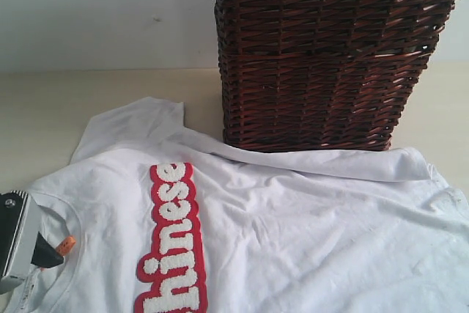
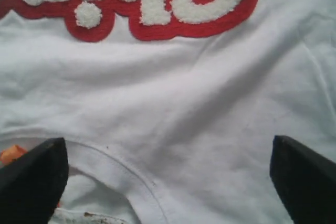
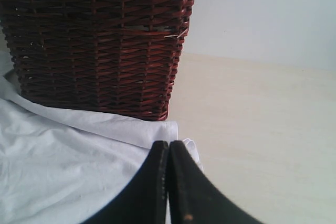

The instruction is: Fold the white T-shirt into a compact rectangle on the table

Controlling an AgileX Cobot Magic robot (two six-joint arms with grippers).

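shirt: white T-shirt [image 1: 293,210] spread on surface [image 1: 73,100], red lettering up, wicker basket [image 1: 330,64] at its 12 o'clock, against its edge | left hand [image 2: 168,174]: wide open over collar, exterior 8 o'clock | right hand [image 3: 168,148]: closed, held high, short of shirt corner near basket

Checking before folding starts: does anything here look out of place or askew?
Yes. The T-shirt lies wrinkled, and one edge bunches against the foot of the basket; whether it is trapped underneath is unclear. Nothing looks damaged.

"hinese", red strip [image 1: 192,254], white T-shirt [image 1: 308,218]
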